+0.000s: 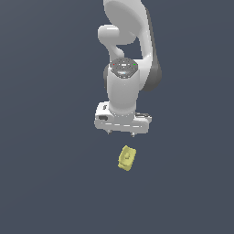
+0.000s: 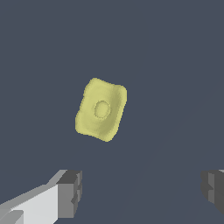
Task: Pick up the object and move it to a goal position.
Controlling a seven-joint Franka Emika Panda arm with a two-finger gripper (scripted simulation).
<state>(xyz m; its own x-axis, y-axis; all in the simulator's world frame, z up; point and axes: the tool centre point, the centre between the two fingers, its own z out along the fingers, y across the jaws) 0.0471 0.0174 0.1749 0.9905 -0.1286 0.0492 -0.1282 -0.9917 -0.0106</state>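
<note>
Pale yellow against the dark slate floor (image 1: 45, 183), the object (image 1: 126, 158) lies flat and alone, and you can see it just beyond the gripper (image 1: 121, 133) in the exterior view, a little toward that view's right of the hand's centre. It is a small blocky piece with rounded corners and a round raised bump in the middle of its face (the wrist view shows the bump most clearly), and it sits at a slight tilt rather than square to the hand. Your gripper (image 2: 141, 192) is spread wide: in the wrist view the two dark finger pads (image 2: 70, 192) stand far apart, with nothing between them but bare floor. The object (image 2: 101, 109) lies ahead of that gap, clear of both fingers and touching neither. In the exterior view the white arm (image 1: 123, 87) hangs straight down over the floor, its hand above the surface and apart from the piece.
</note>
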